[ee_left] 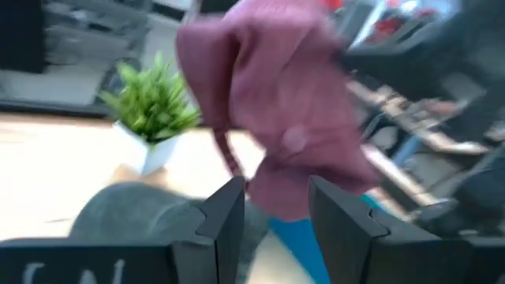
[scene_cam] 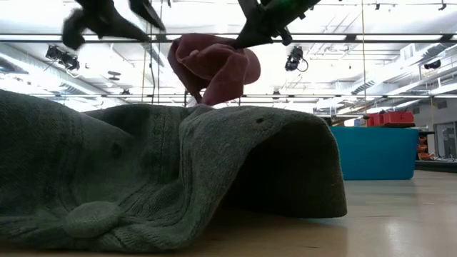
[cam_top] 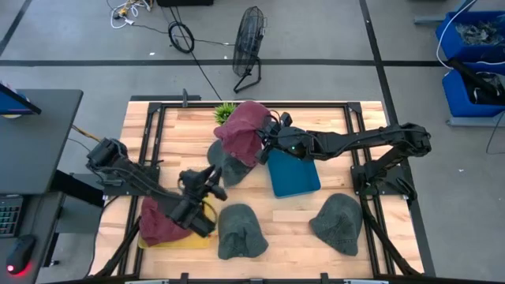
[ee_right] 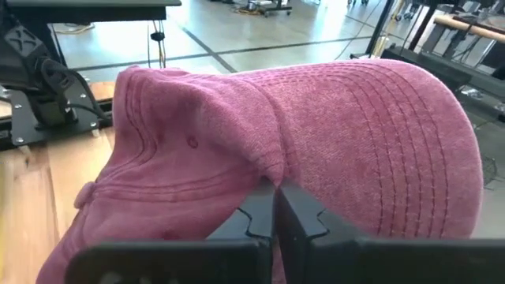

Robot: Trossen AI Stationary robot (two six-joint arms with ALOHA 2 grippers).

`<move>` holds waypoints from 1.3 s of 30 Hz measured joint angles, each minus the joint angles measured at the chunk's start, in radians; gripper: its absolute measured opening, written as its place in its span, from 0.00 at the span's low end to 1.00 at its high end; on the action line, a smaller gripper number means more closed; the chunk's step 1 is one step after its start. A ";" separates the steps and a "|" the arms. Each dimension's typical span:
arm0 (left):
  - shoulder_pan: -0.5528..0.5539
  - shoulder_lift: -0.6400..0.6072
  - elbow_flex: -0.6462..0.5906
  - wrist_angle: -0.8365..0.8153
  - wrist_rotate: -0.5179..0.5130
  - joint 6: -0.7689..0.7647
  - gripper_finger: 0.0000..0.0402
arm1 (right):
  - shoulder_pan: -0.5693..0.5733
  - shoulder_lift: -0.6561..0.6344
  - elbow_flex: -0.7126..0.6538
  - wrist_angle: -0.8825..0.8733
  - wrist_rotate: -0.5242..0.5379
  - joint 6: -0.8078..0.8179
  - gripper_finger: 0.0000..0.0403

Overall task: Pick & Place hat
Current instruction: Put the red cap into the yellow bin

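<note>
This is a robotics lab or a workshop hall. The pale wooden surface (cam_top: 260, 158) carries a black metal frame, and two dark robot arms are mounted on this frame. Around the surface the floor is grey concrete with dark lines. Behind the surface a black round floor fan (cam_top: 249, 47) stands, with loose cables (cam_top: 181, 35) beside it. To the right of the surface there are blue plastic storage bins (cam_top: 473, 47). To its left is a dark desk (cam_top: 39, 142). The low view shows a high industrial ceiling with long light strips (scene_cam: 357, 39) and pipes.
</note>
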 joint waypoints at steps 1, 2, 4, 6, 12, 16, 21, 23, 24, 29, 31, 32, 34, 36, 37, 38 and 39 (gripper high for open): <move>-0.015 -0.014 0.000 -0.033 -0.008 -0.024 0.36 | 0.000 0.000 0.000 0.000 -0.002 0.000 0.02; -0.027 -0.029 0.000 -0.068 -0.012 -0.047 0.36 | 0.000 0.000 0.000 0.002 -0.003 0.000 0.02; -0.042 -0.059 0.000 -0.114 -0.012 -0.068 0.36 | 0.000 0.000 0.000 0.011 -0.007 0.000 0.02; -0.045 -0.084 0.000 -0.127 -0.011 -0.039 0.37 | 0.000 0.000 0.000 0.014 -0.007 0.000 0.02; 0.009 -0.094 0.000 -0.084 0.118 0.115 0.37 | 0.000 0.000 0.000 0.018 -0.007 0.000 0.02; 0.063 -0.092 0.000 -0.007 0.132 0.226 0.37 | 0.000 0.000 0.000 0.029 -0.014 -0.001 0.02; 0.111 -0.117 0.000 0.109 0.132 0.401 0.37 | 0.000 0.000 0.000 0.012 -0.043 -0.006 0.02; 0.129 -0.127 0.000 0.157 0.138 0.462 0.37 | 0.000 0.000 0.000 0.011 -0.044 -0.006 0.02; 0.136 -0.133 0.000 0.178 0.140 0.490 0.37 | 0.001 0.000 0.000 0.011 -0.055 -0.006 0.02; 0.193 -0.152 0.000 0.321 0.208 0.669 0.37 | 0.005 0.000 0.000 0.017 -0.178 -0.006 0.02; 0.217 -0.152 0.000 0.381 0.245 0.753 0.37 | 0.005 0.000 0.000 0.017 -0.202 -0.006 0.02; 0.228 -0.152 0.000 0.411 0.267 0.787 0.37 | 0.006 0.000 0.000 0.017 -0.203 -0.006 0.02; 0.250 -0.152 0.000 0.457 0.298 0.854 0.36 | 0.005 0.000 0.000 0.017 -0.197 -0.007 0.02; 0.262 -0.152 0.000 0.475 0.300 0.889 0.36 | 0.004 0.000 0.000 0.017 -0.190 -0.020 0.02; 0.267 -0.152 0.000 0.475 0.299 0.899 0.36 | 0.004 0.000 0.000 0.017 -0.189 -0.024 0.02; 0.272 -0.152 0.000 0.475 0.299 0.904 0.36 | 0.004 0.000 0.000 0.017 -0.188 -0.026 0.02; 0.277 -0.152 0.000 0.477 0.296 0.908 0.36 | 0.004 0.000 0.000 0.018 -0.189 -0.026 0.02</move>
